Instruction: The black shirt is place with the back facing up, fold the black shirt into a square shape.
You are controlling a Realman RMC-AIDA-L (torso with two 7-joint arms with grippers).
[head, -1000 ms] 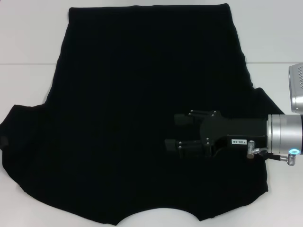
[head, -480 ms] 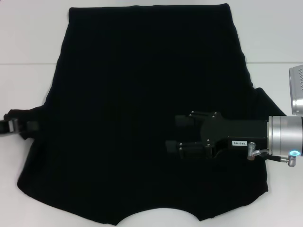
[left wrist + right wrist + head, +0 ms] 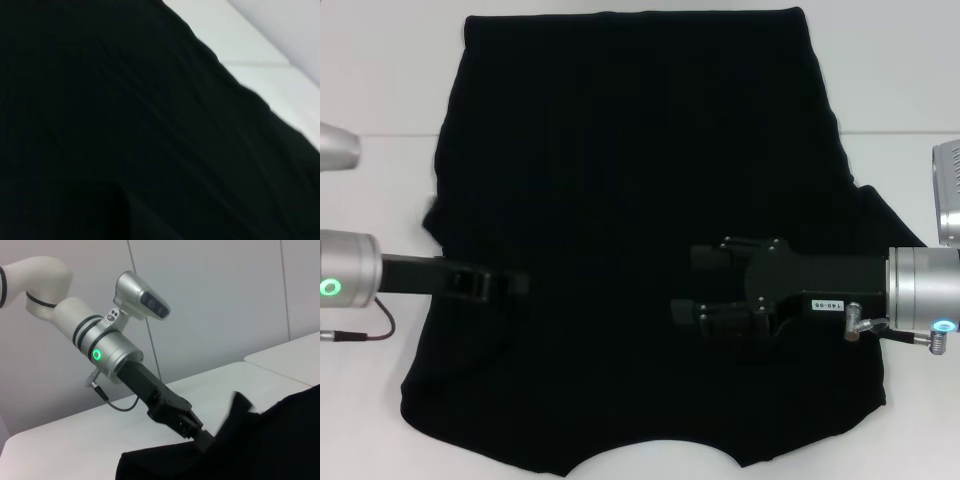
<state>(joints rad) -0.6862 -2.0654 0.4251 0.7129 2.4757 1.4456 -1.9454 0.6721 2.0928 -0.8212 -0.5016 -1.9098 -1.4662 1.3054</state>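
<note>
The black shirt (image 3: pixel 620 150) lies spread on the white table, plain side up, hem at the far end and neckline at the near edge. My left gripper (image 3: pixel 515 283) is shut on the shirt's left sleeve and holds it over the left part of the body. The right wrist view shows that left gripper (image 3: pixel 196 432) gripping raised fabric of the shirt (image 3: pixel 280 440). My right gripper (image 3: pixel 688 283) sits open over the right middle of the shirt, fingers pointing left. The left wrist view is almost filled by black fabric (image 3: pixel 125 125).
Bare white table (image 3: pixel 380 80) shows left, right and beyond the shirt, with a seam line across it. A thin cable (image 3: pixel 370 335) hangs by the left arm. A silver arm link (image 3: pixel 948 190) stands at the right edge.
My left gripper has moved right from the table's left edge, pulling the left sleeve in over the shirt's body. The right arm has stayed in place.
</note>
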